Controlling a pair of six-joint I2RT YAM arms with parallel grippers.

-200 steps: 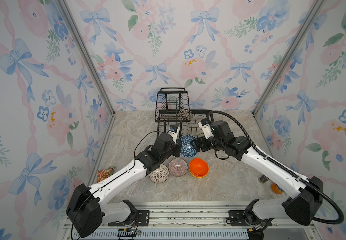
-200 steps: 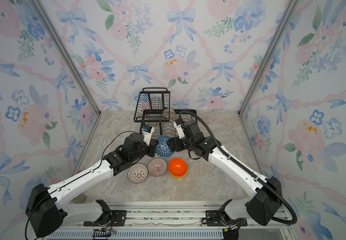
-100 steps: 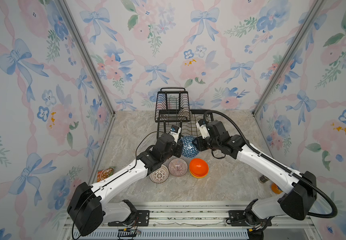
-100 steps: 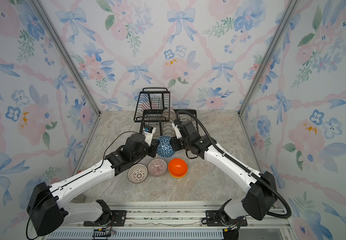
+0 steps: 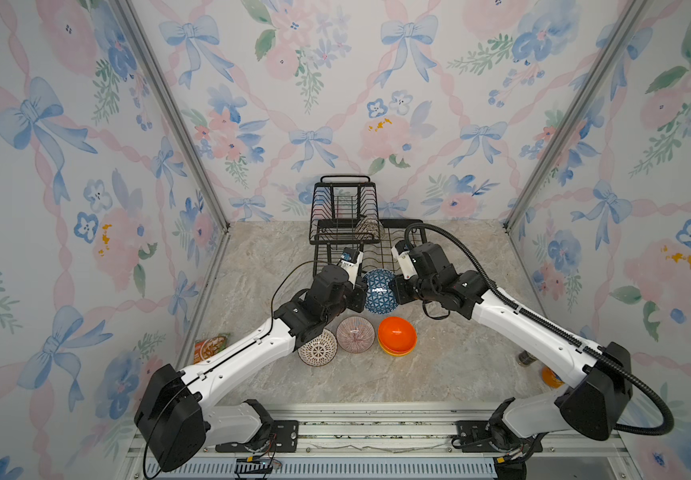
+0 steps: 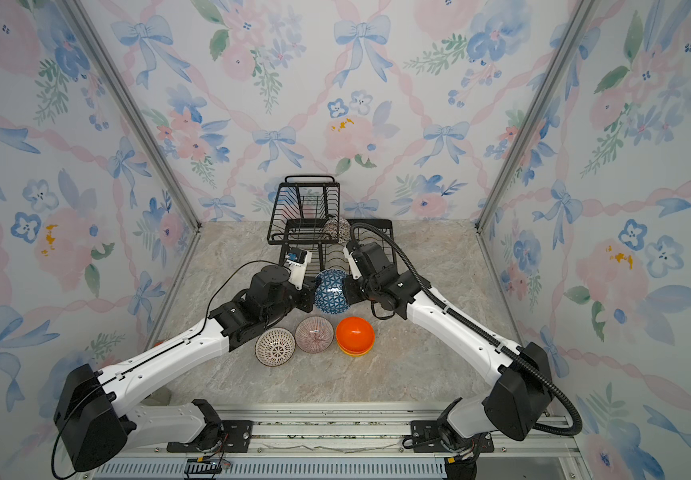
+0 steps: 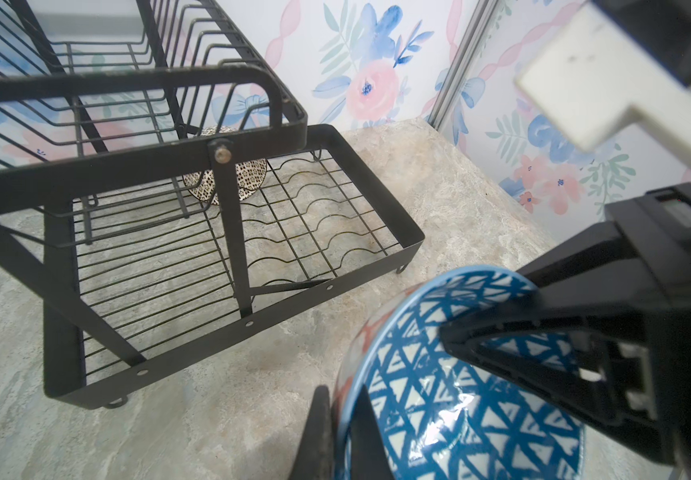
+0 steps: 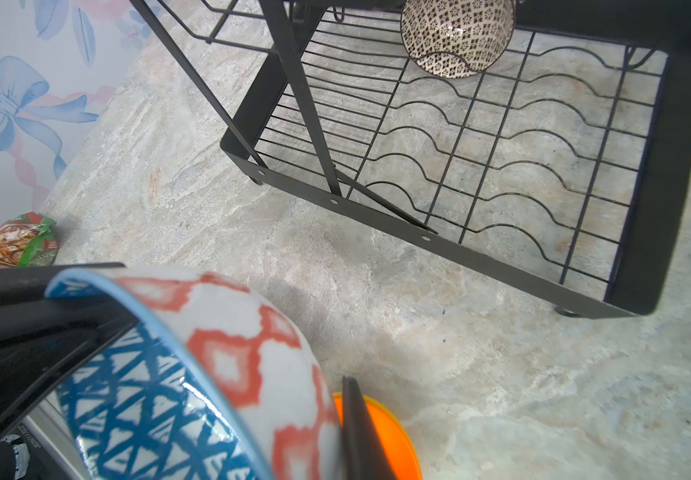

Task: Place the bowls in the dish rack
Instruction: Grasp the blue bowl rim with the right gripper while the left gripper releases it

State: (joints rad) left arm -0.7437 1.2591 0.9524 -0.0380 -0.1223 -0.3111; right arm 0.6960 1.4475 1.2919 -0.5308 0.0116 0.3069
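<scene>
Your dish rack (image 5: 343, 240) stands centre frame against the back wall in both top views. Its low slotted tray reaches right from under the raised basket, and the brown mosaic bowl (image 8: 456, 37) leans at the tray's upper end.

Just below the rack in the frame, both arms meet on the blue triangle-patterned bowl (image 5: 380, 291). It is held clear of the table and tipped so its opening faces the top cameras.

The left gripper (image 5: 362, 292) is narrow, pinching the bowl's left rim with its fingers (image 7: 323, 419) on either side of the wall. The right gripper (image 5: 394, 291) takes the opposite rim, one finger (image 8: 356, 428) flat on the outer wall, and looks clamped as well.

The empty wavy slots lie just up-frame of the bowl, on the right arm's side. I judge that arm the nearer one to seat it once the left lets go.

Lower centre wait the orange bowl (image 5: 396, 333), nested on the yellow bowl (image 5: 395, 353), the pink striped bowl (image 5: 355, 333) and the white lattice bowl (image 5: 318, 351).
</scene>
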